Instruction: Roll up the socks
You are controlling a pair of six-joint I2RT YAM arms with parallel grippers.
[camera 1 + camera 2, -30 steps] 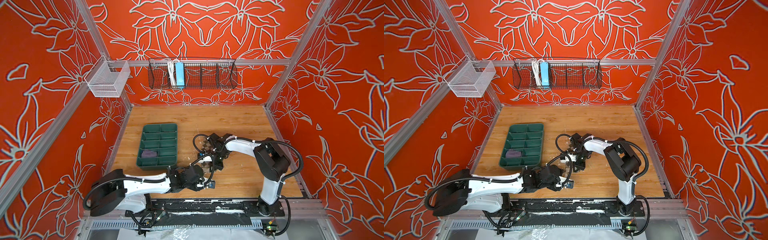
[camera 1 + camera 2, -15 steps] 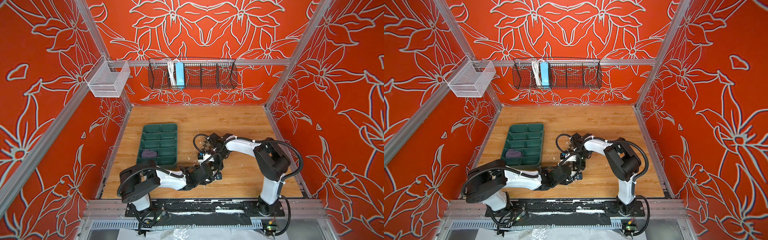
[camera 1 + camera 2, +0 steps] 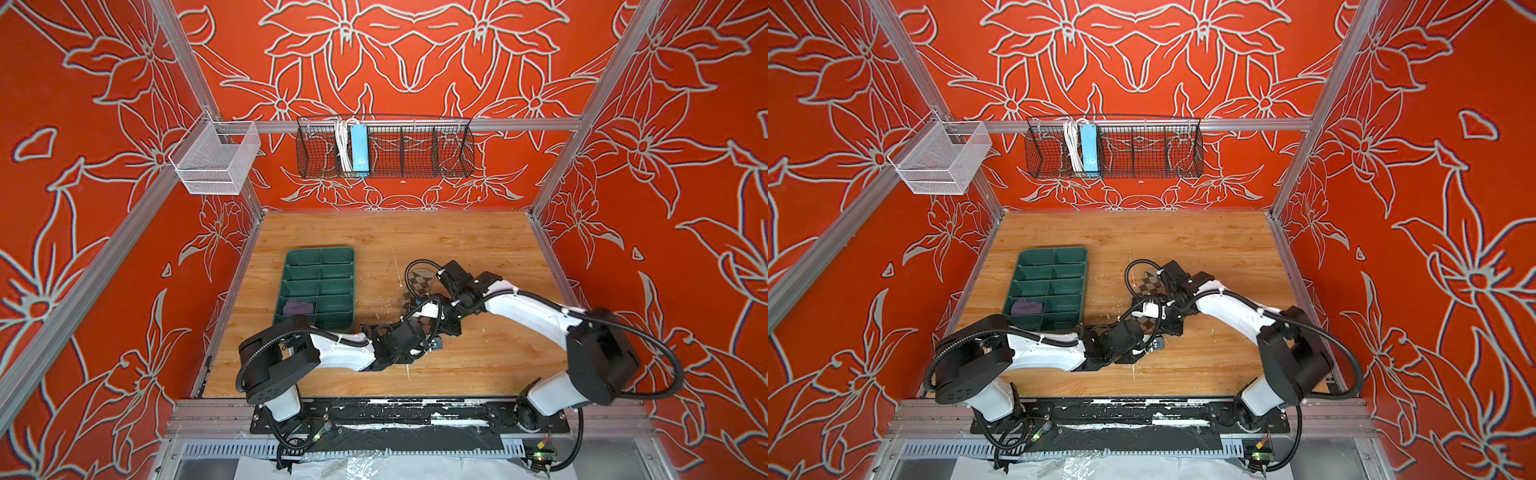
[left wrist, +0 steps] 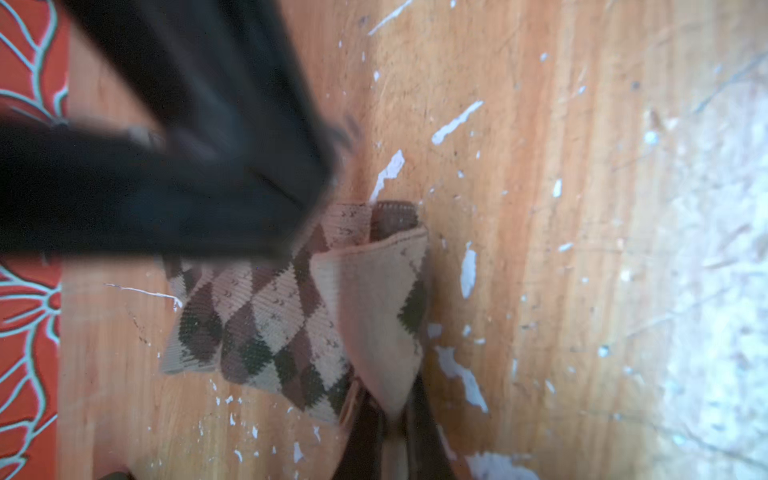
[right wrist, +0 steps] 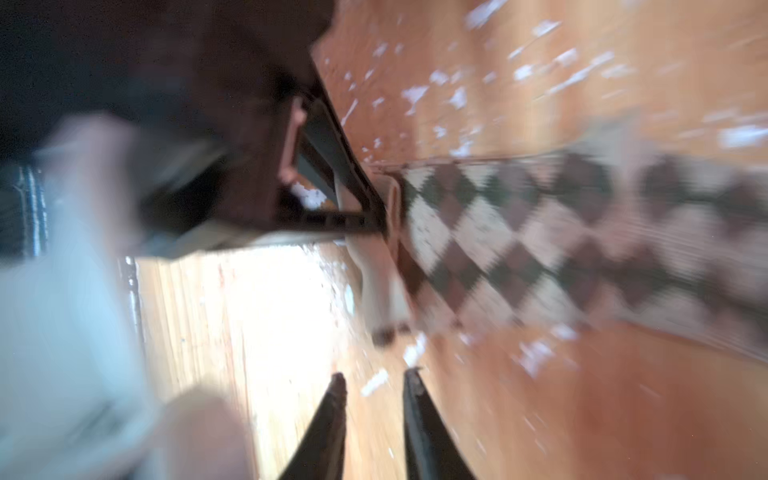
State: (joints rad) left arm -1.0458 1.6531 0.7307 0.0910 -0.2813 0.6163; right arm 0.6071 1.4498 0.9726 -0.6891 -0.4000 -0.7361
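Top views, argyle sock (image 3: 419, 279): lies on the wooden table (image 3: 478, 245) mid-right of centre, mostly hidden under both wrists.
Top views, purple sock (image 3: 1026, 307): bundled in a near-left compartment of the green tray (image 3: 1073, 253).
Left wrist view, left gripper (image 4: 392, 419): pressed together, pinching a folded beige corner of the argyle sock (image 4: 291, 316).
Right wrist view, right gripper (image 5: 374, 384): blurred; jaws apart with bare table between, just short of the argyle sock (image 5: 540, 241).

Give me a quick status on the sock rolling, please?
Left end effector shut on argyle sock fold. Right end effector open, holding nothing, beside sock. Purple sock in green tray. Nothing blocking.
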